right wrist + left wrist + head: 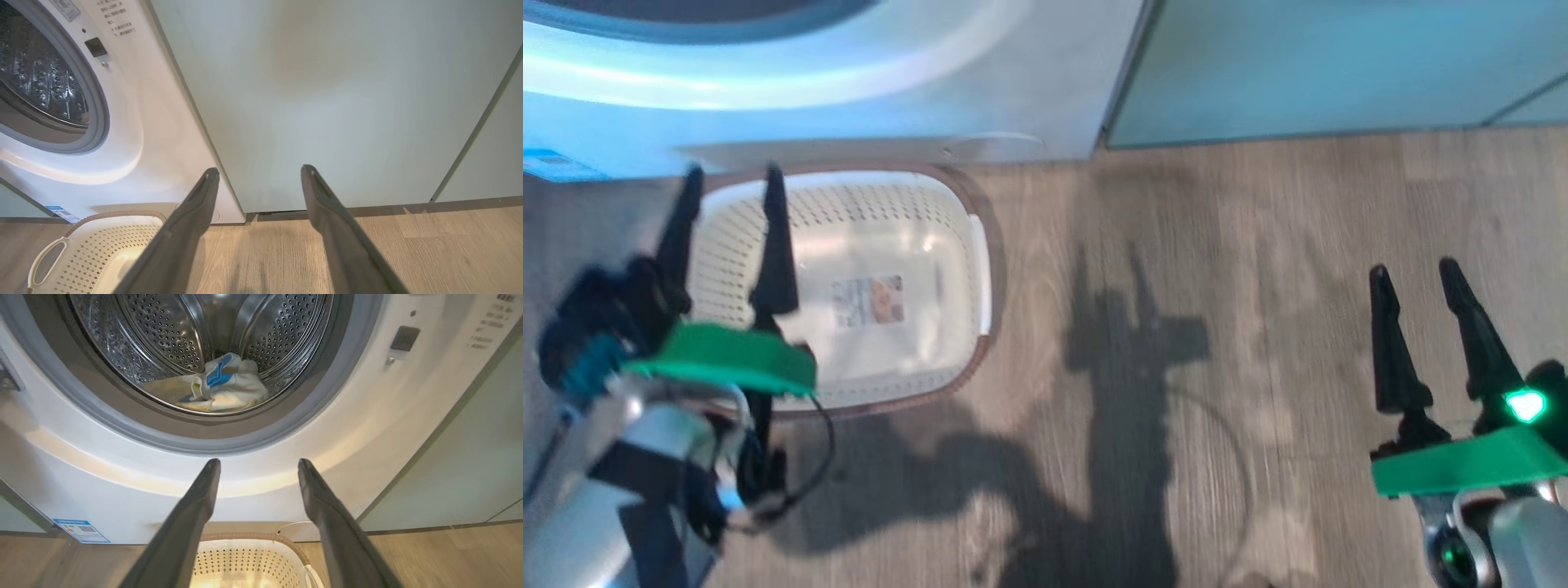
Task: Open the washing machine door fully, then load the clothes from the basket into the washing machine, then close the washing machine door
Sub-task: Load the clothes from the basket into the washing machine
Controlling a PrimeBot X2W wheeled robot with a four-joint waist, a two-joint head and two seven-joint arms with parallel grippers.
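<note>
Left gripper, seen along its own two dark fingers: the fingers stand wide apart with nothing between them. Directly ahead of and above the fingertips is the washing machine, its round mouth uncovered, ringed by a grey rubber seal around the perforated steel drum. The clothes, a small pale cream heap with a blue patch, lie on the drum floor just inside the mouth, well beyond the fingertips. Below the fingers and between their bases sits the basket, cream-white with perforated walls and a brown rim, standing on the wooden floor close against the foot of the machine. In the blurred head view the left gripper hangs over the near left part of the basket, whose bare base shows a printed label. A blue sticker marks the machine's lower front, to the left of the left fingers. Right gripper: fingers likewise spread apart and holding nothing. It faces a pale green cabinet panel. The machine and basket lie off to the left of its fingers, and it hangs well apart from both. The shadows of the arms fall on the floor between the two grippers.
</note>
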